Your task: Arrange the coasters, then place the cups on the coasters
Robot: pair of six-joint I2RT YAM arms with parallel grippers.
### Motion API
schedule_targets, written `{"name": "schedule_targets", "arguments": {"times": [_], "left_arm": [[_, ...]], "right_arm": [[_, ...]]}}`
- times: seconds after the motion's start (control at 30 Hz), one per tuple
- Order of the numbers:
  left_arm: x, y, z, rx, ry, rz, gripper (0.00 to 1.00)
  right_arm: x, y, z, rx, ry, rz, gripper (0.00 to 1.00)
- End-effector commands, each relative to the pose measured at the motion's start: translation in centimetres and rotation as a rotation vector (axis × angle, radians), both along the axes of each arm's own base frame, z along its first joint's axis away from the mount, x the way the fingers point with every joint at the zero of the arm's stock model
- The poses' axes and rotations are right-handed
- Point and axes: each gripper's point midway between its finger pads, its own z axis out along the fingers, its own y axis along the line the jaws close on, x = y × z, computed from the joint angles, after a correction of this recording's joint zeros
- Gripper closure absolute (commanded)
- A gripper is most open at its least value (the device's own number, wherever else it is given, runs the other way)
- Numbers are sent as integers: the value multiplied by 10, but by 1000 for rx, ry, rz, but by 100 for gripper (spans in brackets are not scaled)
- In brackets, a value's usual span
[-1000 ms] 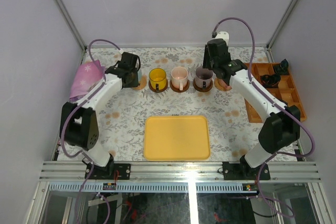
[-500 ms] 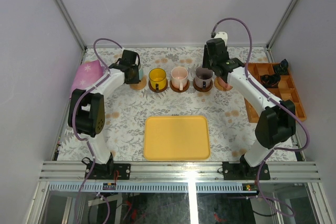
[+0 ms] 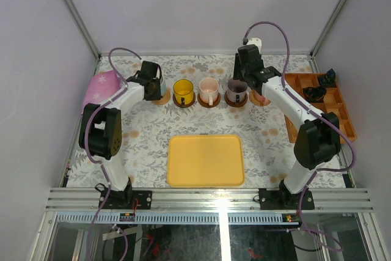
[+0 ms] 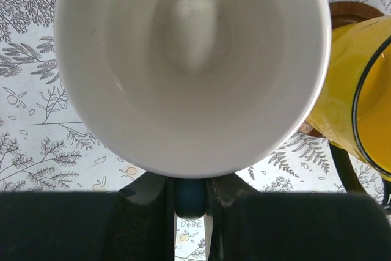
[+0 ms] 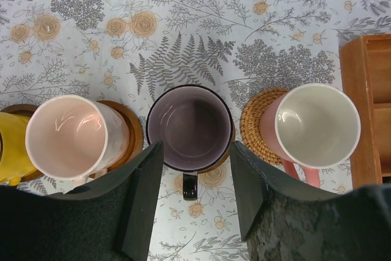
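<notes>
My left gripper [image 4: 190, 200] is shut on the blue handle of the white cup [image 4: 192, 65], which fills the left wrist view. Seen from above, this gripper [image 3: 153, 81] hangs by a tan coaster [image 3: 162, 98] at the row's left end. I cannot tell whether the cup rests on it. The amber cup [image 3: 183, 91], pale pink cup [image 3: 209, 90] and purple cup [image 5: 190, 128] each stand on a dark coaster [image 5: 133, 134]. The salmon cup [image 5: 314, 128] sits on a woven coaster [image 5: 256, 123]. My right gripper [image 5: 195, 157] is open above the purple cup, a finger on either side of its handle.
A yellow tray [image 3: 206, 160] lies in front of the row of cups. A wooden compartment box [image 3: 333, 114] holding black parts stands at the right edge. A pink-purple bag [image 3: 99, 90] lies at the far left.
The left arm's elbow swung in and its gripper lowered the white cup. The right gripper drifted a little to the far left above the purple cup.
</notes>
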Motion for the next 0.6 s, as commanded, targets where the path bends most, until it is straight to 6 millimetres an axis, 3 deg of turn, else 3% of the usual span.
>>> {"name": "schedule_targets", "arguments": {"times": [0.0, 0.57], "left_arm": [[19, 1, 30, -17, -135, -2, 100], [19, 2, 21, -14, -126, 0, 100]], "right_arm": [[12, 8, 25, 57, -59, 9, 46], [10, 14, 18, 72, -36, 30, 46]]}}
